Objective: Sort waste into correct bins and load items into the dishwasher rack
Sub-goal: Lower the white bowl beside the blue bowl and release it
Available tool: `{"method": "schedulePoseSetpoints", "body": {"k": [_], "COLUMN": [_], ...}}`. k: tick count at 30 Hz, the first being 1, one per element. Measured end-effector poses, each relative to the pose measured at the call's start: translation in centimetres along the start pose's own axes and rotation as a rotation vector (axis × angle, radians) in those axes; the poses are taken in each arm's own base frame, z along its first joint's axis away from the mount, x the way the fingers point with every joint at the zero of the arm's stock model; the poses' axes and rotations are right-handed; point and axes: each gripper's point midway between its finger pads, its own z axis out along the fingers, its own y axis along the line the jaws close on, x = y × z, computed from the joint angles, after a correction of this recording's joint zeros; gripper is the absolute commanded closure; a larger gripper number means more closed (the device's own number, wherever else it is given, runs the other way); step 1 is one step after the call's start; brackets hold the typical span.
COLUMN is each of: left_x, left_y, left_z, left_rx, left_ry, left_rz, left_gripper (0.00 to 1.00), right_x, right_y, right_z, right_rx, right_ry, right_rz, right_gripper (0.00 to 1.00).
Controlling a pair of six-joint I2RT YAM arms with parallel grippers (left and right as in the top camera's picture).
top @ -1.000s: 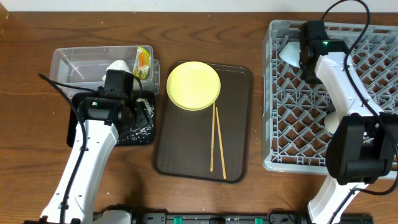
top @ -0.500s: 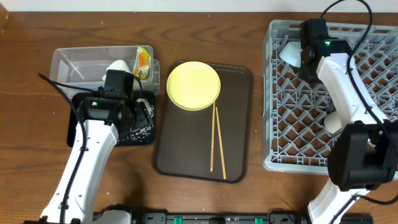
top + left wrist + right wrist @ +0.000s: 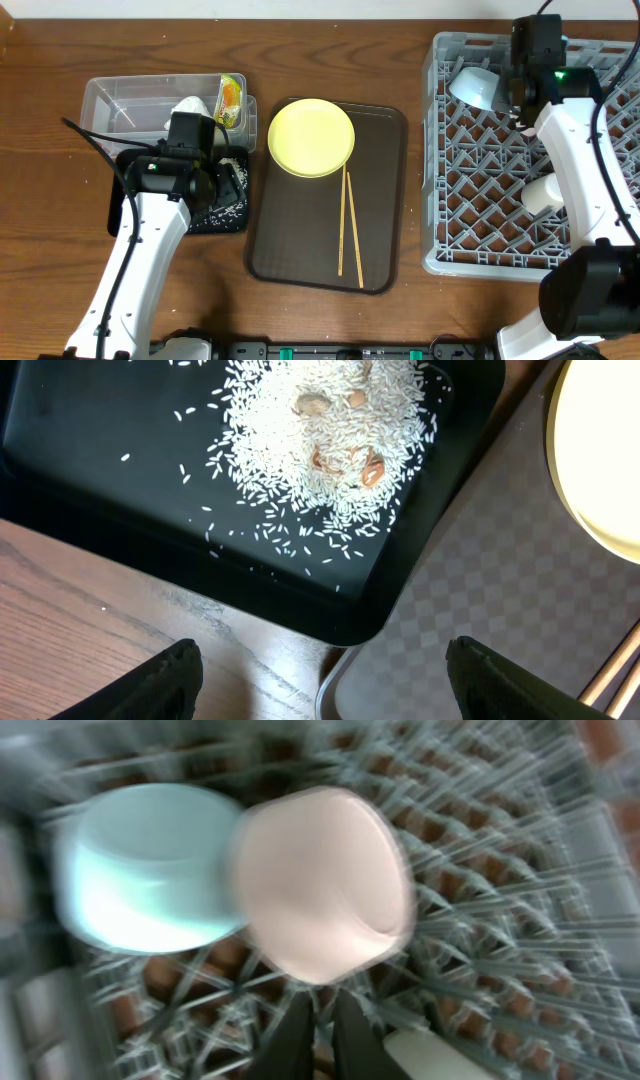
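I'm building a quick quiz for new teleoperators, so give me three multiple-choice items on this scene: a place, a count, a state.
1. Where does the yellow plate lie? A) in the dishwasher rack B) in the clear tub C) on the brown serving tray
2. How many chopsticks are there? A) two B) one C) four
3. The left gripper is: A) shut on a tissue B) open and empty C) shut on a chopstick
Answers: C, the plate rests on the tray; A, two sticks lie side by side; B, its fingers stand wide apart above the black tray.
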Motion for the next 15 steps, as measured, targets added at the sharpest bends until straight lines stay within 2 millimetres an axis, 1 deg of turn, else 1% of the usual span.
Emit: {"method": "schedulePoseSetpoints", "body": {"k": [5, 8, 12, 15], "left_x": [0.0, 0.0, 0.0, 0.0], "left_y": [0.0, 0.0, 0.0, 0.0], "left_z": [0.0, 0.0, 0.0, 0.0], "left_rx": [0.0, 0.0, 0.0, 0.0], "left_ry": [0.0, 0.0, 0.0, 0.0], "left_rz": [0.0, 0.0, 0.0, 0.0], "left_gripper": [0.19, 0.19, 0.19, 0.19], "right_x": [-0.1, 0.1, 1.1, 1.6], "right_y": [2.4, 3.0, 3.0, 2.2], "right_z": [0.4, 1.2, 3.6, 5.2], "right_rx": [-0.123, -0.143, -0.119, -0.09], "right_ry": [0.004, 0.016, 0.065, 0.097], "right_rz": [-0.056, -0.074, -0.094, -0.091], "right_gripper": [0.99, 0.99, 0.98, 0.99]}}
